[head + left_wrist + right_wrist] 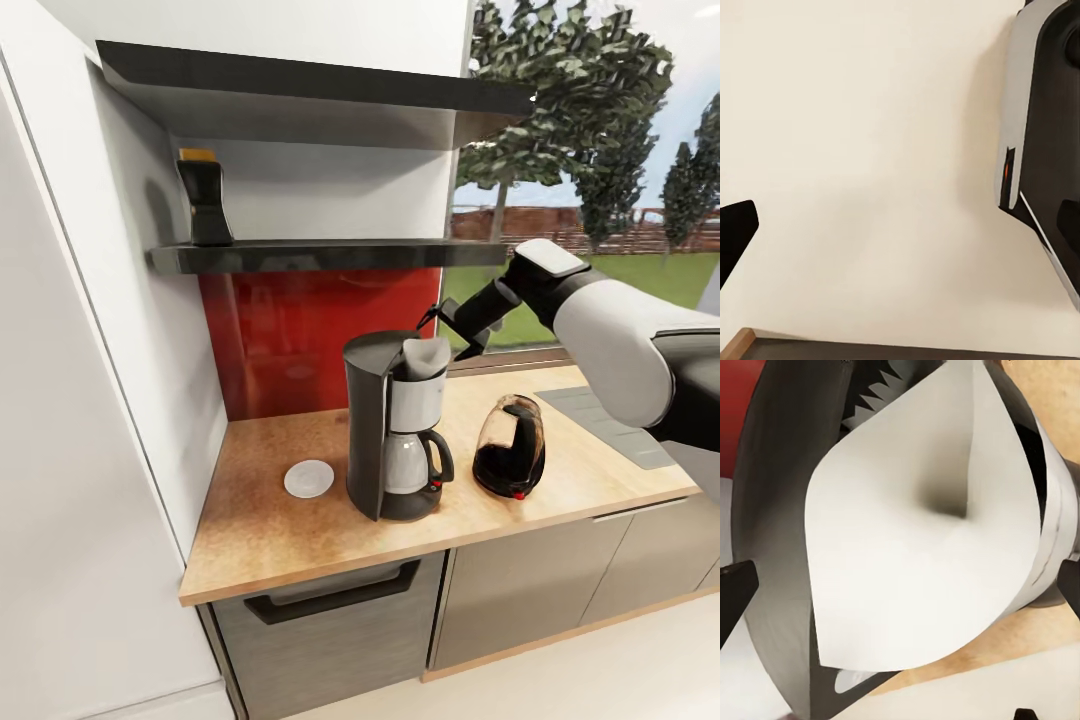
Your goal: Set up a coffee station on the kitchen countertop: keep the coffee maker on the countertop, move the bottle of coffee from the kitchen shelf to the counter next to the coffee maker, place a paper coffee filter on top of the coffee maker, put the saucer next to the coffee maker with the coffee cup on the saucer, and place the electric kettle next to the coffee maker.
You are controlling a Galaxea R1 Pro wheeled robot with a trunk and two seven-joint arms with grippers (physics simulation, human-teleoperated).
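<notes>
The black coffee maker (392,432) stands mid-counter with the white paper coffee filter (428,355) resting in its top. My right gripper (452,330) hovers open just behind and above the filter. In the right wrist view the filter (922,532) lies between the spread fingers without touching them. The saucer (309,478) lies left of the machine, bare. The electric kettle (510,447) stands to the machine's right. The bottle of coffee (205,200) sits on the kitchen shelf (330,256) at its left end. The coffee cup is out of view. My left gripper (900,229) hangs open over pale floor.
A second black shelf (320,80) runs above the first. A red backsplash (300,330) and a window back the wooden countertop (290,540). A grey drainboard (605,420) lies at the right. A white wall panel (90,450) borders the counter's left end.
</notes>
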